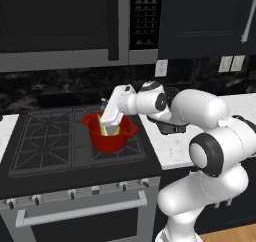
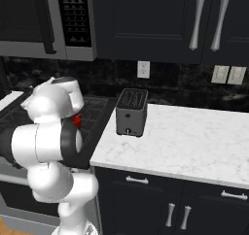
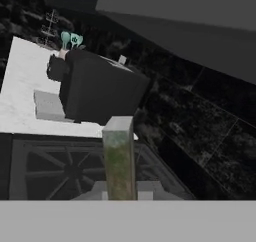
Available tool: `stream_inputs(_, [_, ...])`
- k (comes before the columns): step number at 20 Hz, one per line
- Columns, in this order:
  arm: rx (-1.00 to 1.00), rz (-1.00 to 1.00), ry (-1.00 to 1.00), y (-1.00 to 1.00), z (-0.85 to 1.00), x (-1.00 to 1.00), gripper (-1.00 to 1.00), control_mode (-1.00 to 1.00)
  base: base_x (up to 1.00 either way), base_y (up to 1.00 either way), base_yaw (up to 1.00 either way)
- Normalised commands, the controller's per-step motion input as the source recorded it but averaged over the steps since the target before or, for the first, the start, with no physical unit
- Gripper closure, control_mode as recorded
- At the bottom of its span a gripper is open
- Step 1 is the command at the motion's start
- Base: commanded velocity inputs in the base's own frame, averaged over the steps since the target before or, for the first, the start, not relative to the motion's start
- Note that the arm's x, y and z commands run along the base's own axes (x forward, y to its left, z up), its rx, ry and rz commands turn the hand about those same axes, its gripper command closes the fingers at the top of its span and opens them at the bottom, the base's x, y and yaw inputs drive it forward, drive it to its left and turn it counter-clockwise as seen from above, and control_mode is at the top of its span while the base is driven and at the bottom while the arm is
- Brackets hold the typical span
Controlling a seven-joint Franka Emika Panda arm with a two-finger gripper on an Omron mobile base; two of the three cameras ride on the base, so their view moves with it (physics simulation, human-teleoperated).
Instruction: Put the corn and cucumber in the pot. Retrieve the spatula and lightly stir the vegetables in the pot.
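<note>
Left base view has our end effector (image 1: 111,127) dipped down into the red pot (image 1: 109,138) on the stove (image 1: 55,141). Hand view shows it pinched tight on the spatula (image 3: 120,158), which sticks straight out from the tips. Toaster (image 2: 132,112) sits on the marble worktop (image 2: 194,142).

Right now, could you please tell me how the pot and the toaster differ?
The pot is bright red and round; the toaster is dark grey and boxy. The pot sits on the stove; the toaster stands on the white counter. The pot has loop handles at its rim; the toaster has slots on top. Both stand upright.
</note>
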Motion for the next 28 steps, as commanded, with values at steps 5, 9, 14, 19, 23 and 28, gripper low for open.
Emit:
stream_inputs(5, [0.03,0.11,0.02,0.00,0.16,-0.01,1.00,-1.00,0.00,0.00,0.00])
stream_inputs(9, [0.00,0.10,0.06,-0.09,-0.20,0.05,1.00,-1.00,0.00,0.00,0.00])
stream_inputs(14, [0.05,0.19,0.06,-0.11,-0.32,0.30,1.00,-1.00,0.00,0.00,0.00])
stream_inputs(19, [0.17,0.18,0.08,-0.21,-0.34,0.52,1.00,-1.00,0.00,0.00,0.00])
stream_inputs(23, [0.24,0.08,0.09,-0.47,-0.43,0.56,1.00,-1.00,0.00,0.00,0.00])
stream_inputs(28, [0.17,0.11,0.07,-0.59,-0.56,0.38,1.00,-1.00,0.00,0.00,0.00])
